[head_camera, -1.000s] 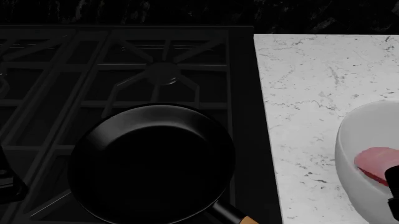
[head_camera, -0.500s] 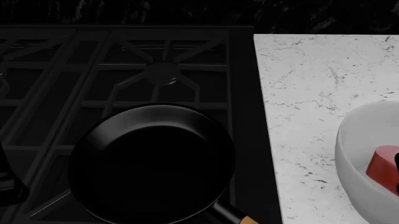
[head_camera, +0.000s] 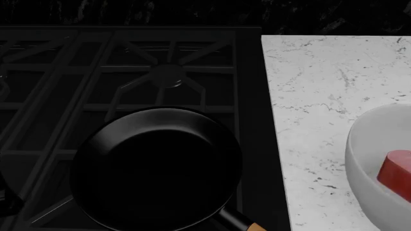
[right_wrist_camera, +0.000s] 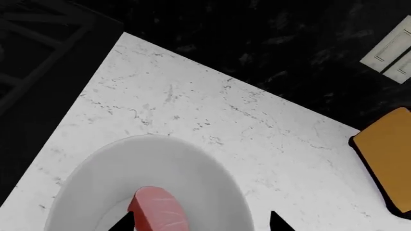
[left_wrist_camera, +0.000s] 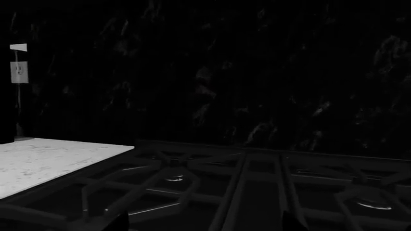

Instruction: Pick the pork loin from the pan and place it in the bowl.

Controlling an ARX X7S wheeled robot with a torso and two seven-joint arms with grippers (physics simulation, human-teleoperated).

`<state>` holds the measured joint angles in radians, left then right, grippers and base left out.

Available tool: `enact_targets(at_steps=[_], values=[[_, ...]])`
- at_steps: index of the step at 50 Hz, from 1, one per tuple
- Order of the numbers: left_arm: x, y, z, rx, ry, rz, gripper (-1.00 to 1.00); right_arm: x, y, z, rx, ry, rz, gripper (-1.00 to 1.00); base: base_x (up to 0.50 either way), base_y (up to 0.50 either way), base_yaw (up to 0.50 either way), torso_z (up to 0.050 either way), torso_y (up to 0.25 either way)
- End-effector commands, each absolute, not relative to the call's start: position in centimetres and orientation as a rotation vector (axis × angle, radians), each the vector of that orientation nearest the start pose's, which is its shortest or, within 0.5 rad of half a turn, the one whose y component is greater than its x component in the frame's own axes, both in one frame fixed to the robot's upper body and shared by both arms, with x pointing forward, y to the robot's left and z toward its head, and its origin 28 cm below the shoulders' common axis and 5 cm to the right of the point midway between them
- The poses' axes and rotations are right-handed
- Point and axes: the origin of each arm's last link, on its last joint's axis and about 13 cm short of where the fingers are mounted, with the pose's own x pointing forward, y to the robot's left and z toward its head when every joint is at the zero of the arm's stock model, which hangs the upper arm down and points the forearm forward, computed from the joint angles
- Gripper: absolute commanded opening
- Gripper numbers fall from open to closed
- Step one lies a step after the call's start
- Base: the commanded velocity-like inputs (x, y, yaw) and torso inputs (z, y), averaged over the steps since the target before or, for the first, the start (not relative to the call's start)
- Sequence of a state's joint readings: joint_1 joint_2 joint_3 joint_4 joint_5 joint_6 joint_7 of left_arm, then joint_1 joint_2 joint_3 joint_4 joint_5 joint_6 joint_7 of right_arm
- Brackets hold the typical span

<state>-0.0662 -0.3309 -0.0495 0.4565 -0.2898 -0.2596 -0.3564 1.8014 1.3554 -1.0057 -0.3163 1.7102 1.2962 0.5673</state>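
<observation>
Pork loin (right_wrist_camera: 159, 209) is lying in the bowl (right_wrist_camera: 212, 178), pan (head_camera: 157, 168) empty; right fingers (right_wrist_camera: 275, 217) spread and clear; left fingers spread and empty; meat likely soft, slick, best pinched across its thick sides.

We see two supports side by side: a black stove top (head_camera: 128, 72) with iron grates, and to its right a white marbled surface (head_camera: 321, 86). The pan (head_camera: 157, 168) sits on the near grates, its wooden handle (head_camera: 255, 227) pointing toward the near edge. The bowl (head_camera: 369, 159) stands on the surface, as does an orange-topped block (right_wrist_camera: 388, 159), well apart from the bowl.
</observation>
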Motion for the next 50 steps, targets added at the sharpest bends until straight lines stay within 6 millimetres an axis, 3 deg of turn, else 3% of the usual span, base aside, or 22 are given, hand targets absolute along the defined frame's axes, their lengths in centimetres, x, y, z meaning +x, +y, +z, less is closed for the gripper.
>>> enact_targets(at_steps=[1, 13, 31, 44, 50], values=[[21.1, 26.7, 12.0, 0.015, -0.277, 0.272, 1.00, 16.4, -24.7, 35.3, -0.437, 0.322, -0.079, 1.00, 0.00, 0.00, 0.00, 0.000, 0.000], [20.7, 26.9, 12.1, 0.008, -0.289, 0.272, 1.00, 13.9, -23.5, 37.2, -0.458, 0.216, -0.062, 1.00, 0.00, 0.00, 0.00, 0.000, 0.000], [20.2, 27.0, 12.2, 0.003, -0.297, 0.267, 1.00, 9.3, -21.9, 37.6, -0.465, 0.055, -0.002, 1.00, 0.00, 0.00, 0.00, 0.000, 0.000], [20.0, 26.9, 12.2, 0.003, -0.296, 0.265, 1.00, 6.7, -19.9, 36.4, -0.476, -0.102, 0.075, 1.00, 0.00, 0.00, 0.00, 0.000, 0.000], [19.8, 26.9, 10.9, 0.001, -0.293, 0.265, 1.00, 7.1, -18.2, 34.6, -0.468, -0.191, 0.104, 1.00, 0.00, 0.00, 0.00, 0.000, 0.000]])
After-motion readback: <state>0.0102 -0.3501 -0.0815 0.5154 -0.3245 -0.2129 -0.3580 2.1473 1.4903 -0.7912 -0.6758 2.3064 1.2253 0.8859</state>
